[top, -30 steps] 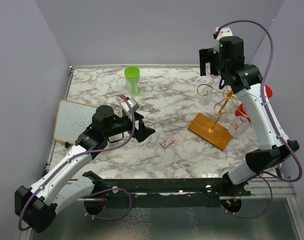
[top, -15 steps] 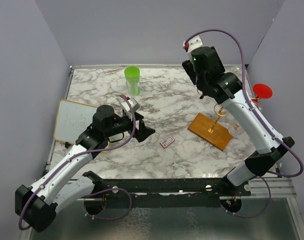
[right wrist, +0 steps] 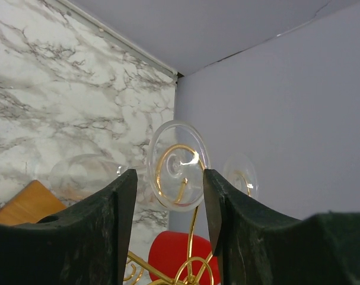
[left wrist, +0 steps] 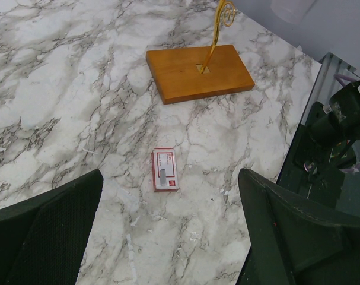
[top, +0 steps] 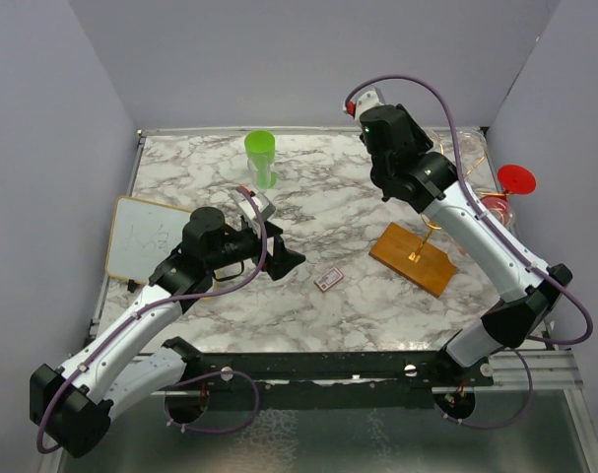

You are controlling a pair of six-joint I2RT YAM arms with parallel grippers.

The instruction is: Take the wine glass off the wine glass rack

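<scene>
Two fingers of the right gripper flank the wine glass foot (stem hanging down, roughly upright); whether they pinch it is unclear. The left gripper gapes wide, well apart.

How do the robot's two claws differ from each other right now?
The left gripper hangs low over the marble table, while the right gripper is raised by the top of the wine glass rack. The left gripper is spread wide above a small red-and-white card; the right gripper is narrower, framing the foot of a clear wine glass. Both have two dark fingers.
</scene>
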